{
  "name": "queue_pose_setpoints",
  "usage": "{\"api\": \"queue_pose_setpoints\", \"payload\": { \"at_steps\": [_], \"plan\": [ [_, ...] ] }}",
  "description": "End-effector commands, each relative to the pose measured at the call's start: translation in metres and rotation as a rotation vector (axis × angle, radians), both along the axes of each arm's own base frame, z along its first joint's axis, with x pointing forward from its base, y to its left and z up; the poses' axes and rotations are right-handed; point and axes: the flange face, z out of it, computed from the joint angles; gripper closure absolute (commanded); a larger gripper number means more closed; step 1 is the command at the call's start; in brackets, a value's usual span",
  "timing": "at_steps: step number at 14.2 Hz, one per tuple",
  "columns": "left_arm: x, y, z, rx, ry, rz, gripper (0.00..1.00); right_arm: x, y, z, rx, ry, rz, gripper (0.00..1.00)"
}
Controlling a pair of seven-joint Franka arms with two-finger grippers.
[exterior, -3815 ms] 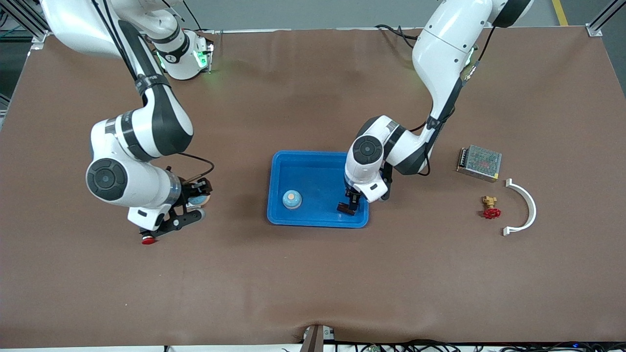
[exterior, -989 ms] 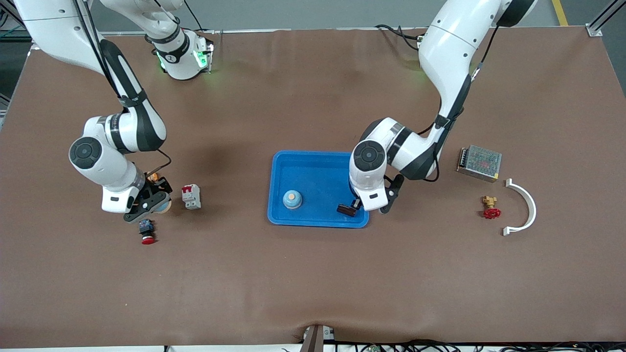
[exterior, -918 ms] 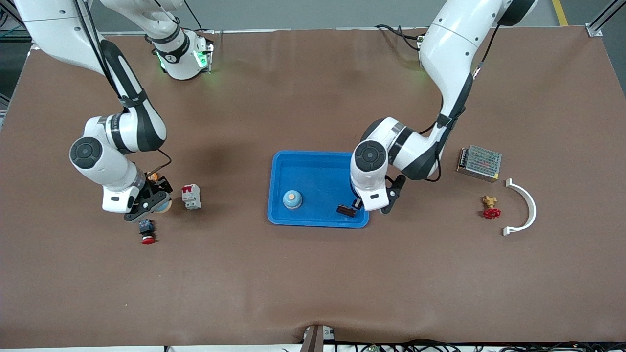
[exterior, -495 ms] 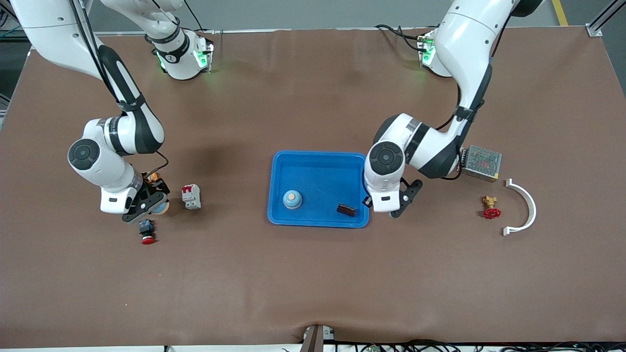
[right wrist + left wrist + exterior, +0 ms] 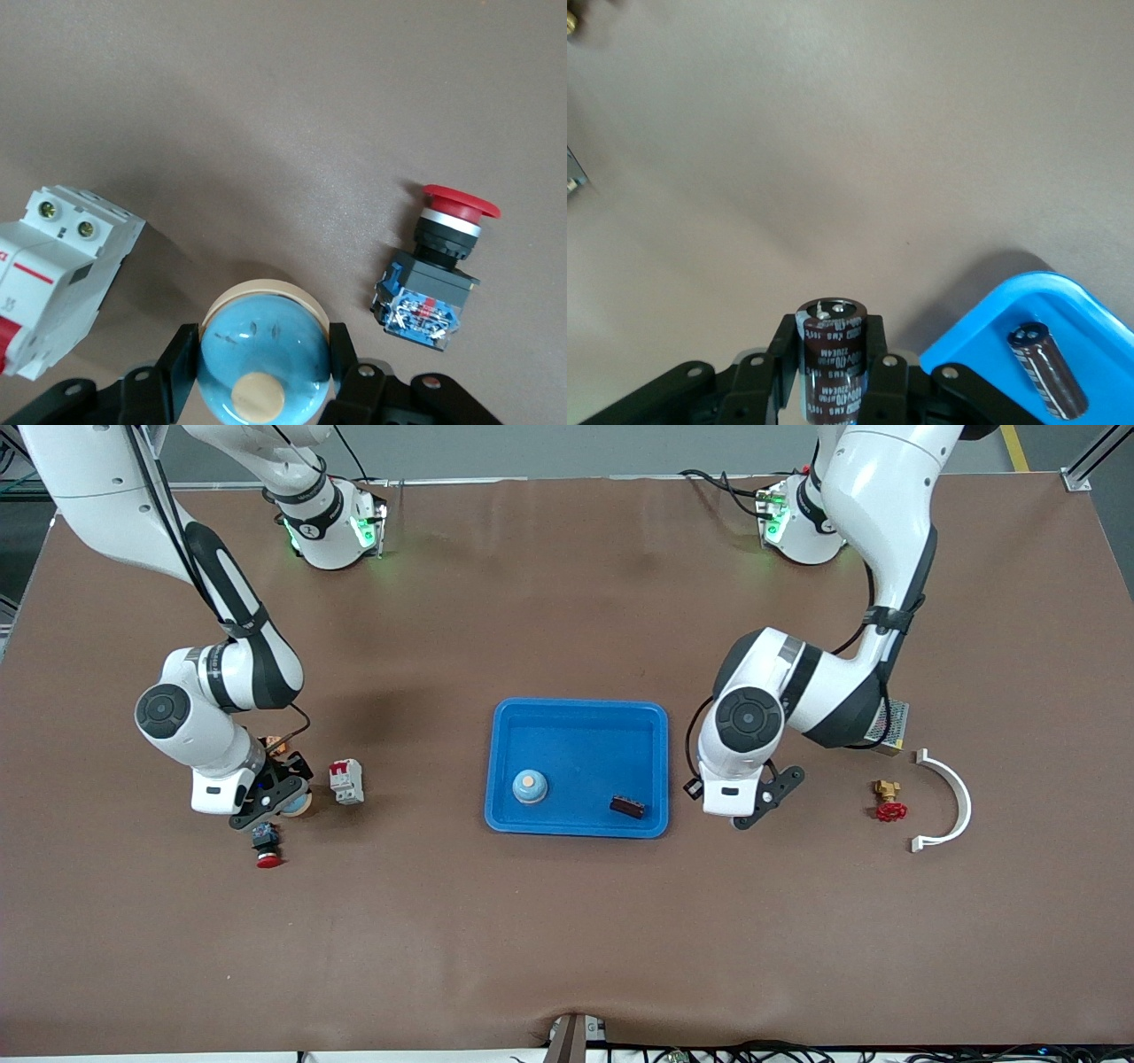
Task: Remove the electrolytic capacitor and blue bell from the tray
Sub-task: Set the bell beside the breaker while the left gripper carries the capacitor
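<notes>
The left gripper (image 5: 833, 390) is over the bare table (image 5: 567, 921), just beside the blue tray (image 5: 576, 717) toward the left arm's end, and its fingers grip a dark capacitor (image 5: 831, 350). In the tray lie a second capacitor (image 5: 627, 806) and a blue bell (image 5: 529, 786). The right gripper (image 5: 257, 376) has its fingers closed on another blue bell (image 5: 261, 359), between a white circuit breaker (image 5: 346, 781) and a red emergency push button (image 5: 265, 844).
</notes>
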Motion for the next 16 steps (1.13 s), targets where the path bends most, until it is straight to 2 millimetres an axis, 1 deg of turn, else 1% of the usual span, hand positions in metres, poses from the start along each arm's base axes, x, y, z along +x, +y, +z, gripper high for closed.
{"api": "queue_pose_setpoints", "payload": {
  "at_steps": [1,3,5,6,9,11,12,14,15,16],
  "plan": [
    [0.000,0.018,0.010,-0.016,0.033,-0.067,1.00,-0.003,-0.003,-0.004,-0.001,-0.005,0.018,0.66],
    [0.007,0.036,0.019,-0.027,0.030,-0.108,1.00,-0.003,-0.003,-0.007,0.000,-0.005,0.017,0.65],
    [0.009,0.054,0.028,-0.035,0.036,-0.154,1.00,-0.004,-0.003,-0.013,0.001,-0.001,0.018,0.65],
    [0.009,0.064,0.029,-0.038,0.043,-0.179,1.00,-0.003,-0.002,-0.012,0.003,-0.014,0.020,0.65],
    [0.017,0.101,0.033,-0.052,0.053,-0.255,1.00,-0.003,-0.002,-0.016,0.004,-0.010,0.020,0.63],
    [0.020,0.130,0.034,-0.060,0.056,-0.311,1.00,-0.003,-0.002,-0.015,0.004,-0.011,0.017,0.57],
    [0.020,0.145,0.033,-0.066,0.054,-0.335,1.00,-0.003,-0.002,-0.015,0.004,-0.011,0.017,0.54],
    [0.023,0.169,0.033,-0.076,0.033,-0.370,1.00,-0.003,-0.002,-0.015,0.005,-0.010,0.012,0.28],
    [0.025,0.178,0.032,-0.078,0.025,-0.378,1.00,-0.003,-0.002,-0.015,0.005,-0.010,0.011,0.24],
    [0.027,0.183,0.032,-0.080,0.019,-0.398,1.00,-0.003,-0.003,-0.015,0.005,-0.010,0.011,0.09]
  ]
}}
